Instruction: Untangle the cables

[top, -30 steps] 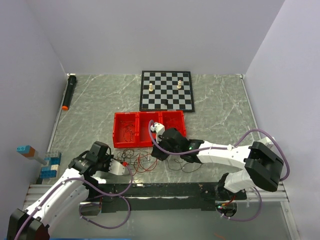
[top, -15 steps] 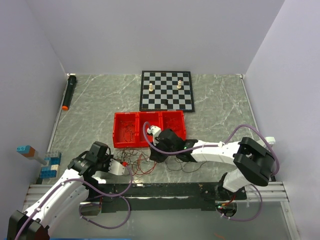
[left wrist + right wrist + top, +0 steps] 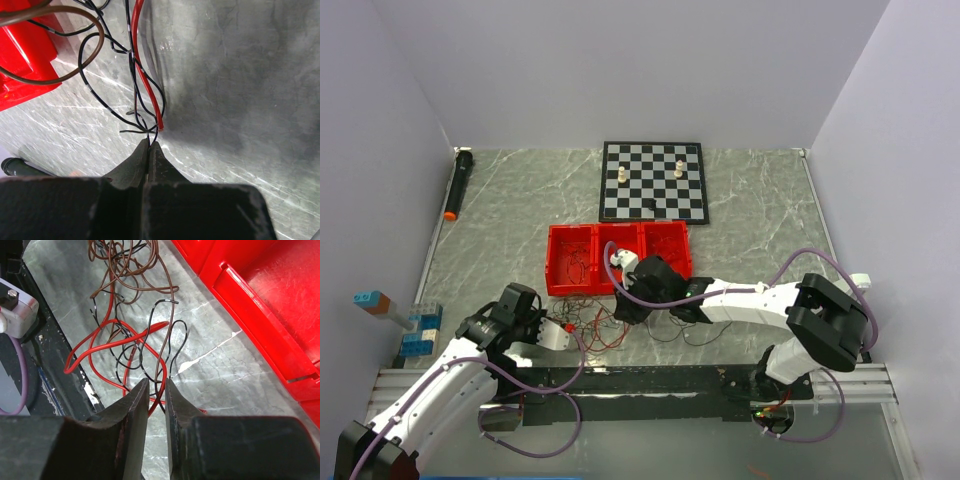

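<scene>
The cables [image 3: 592, 320] are a loose tangle of thin red, black and brown wires on the marble table, just in front of the red tray. My left gripper [image 3: 563, 335] is at the tangle's left edge. In the left wrist view it [image 3: 149, 145] is shut on thin black wires, with a red wire [image 3: 145, 75] running beside them. My right gripper [image 3: 621, 312] is at the tangle's right side. In the right wrist view its jaws [image 3: 156, 383] stand narrowly apart, low over the table, with red and brown wires [image 3: 100, 342] passing through the gap.
A red three-compartment tray [image 3: 552, 262] stands just behind the tangle, and it also shows in the right wrist view [image 3: 260, 285]. A chessboard [image 3: 652, 182] with a few pieces lies further back. A black marker [image 3: 458, 183] lies at far left. Blue blocks [image 3: 420, 330] sit near the left arm. A black rail [image 3: 650, 380] runs along the near edge.
My right gripper has moved left and slightly nearer, onto the right side of the tangle. The left arm has stayed put, still shut on the wires.
</scene>
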`<state>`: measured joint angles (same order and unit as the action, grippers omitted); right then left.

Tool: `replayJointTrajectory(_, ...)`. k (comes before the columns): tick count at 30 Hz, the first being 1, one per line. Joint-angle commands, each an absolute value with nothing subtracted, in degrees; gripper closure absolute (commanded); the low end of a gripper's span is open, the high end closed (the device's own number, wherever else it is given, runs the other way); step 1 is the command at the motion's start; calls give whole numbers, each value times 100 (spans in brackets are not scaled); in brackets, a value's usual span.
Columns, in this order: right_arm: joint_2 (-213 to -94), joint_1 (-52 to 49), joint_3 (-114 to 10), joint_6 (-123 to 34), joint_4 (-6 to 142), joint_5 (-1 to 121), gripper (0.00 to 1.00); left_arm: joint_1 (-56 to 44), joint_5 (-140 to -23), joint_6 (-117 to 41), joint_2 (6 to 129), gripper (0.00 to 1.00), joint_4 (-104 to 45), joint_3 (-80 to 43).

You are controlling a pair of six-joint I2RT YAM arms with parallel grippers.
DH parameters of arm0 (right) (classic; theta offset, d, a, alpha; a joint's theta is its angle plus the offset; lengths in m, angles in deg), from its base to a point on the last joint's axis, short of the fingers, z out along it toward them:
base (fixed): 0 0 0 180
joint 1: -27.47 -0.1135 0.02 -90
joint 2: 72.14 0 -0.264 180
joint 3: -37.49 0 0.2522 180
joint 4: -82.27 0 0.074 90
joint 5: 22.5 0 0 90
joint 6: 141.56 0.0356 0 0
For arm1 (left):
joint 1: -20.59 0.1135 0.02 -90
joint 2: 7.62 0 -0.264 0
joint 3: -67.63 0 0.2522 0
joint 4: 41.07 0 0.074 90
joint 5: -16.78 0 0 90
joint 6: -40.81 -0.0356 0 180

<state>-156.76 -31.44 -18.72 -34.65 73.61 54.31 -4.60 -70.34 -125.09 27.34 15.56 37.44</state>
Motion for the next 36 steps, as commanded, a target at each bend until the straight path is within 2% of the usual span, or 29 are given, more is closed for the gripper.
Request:
replayJointTrajectory(1, -15607, -3194, -2074, -3459, 7483, 5309, 72, -437, -7111, -12592, 2683, 99, 1531, 3664)
replayJointTrajectory(8, -15607, -3194, -2012, -3486, 7457, 5344, 69, -437, -7093, -12583, 2666, 99, 1540, 3673)
replayJointTrajectory(13, -15573, -3194, -1969, -3512, 7352, 5405, 76, -437, -7084, -12574, 2683, 99, 1540, 3655)
replayJointTrajectory(24, -14808, -3124, -1477, -3670, 6596, 6178, 50, -437, -7120, -12556, 2648, 99, 1575, 3690)
replayJointTrajectory(36, -15071, -2886, -1406, -3627, 6393, 5757, 43, -437, -7111, -12548, 2683, 99, 1584, 3647)
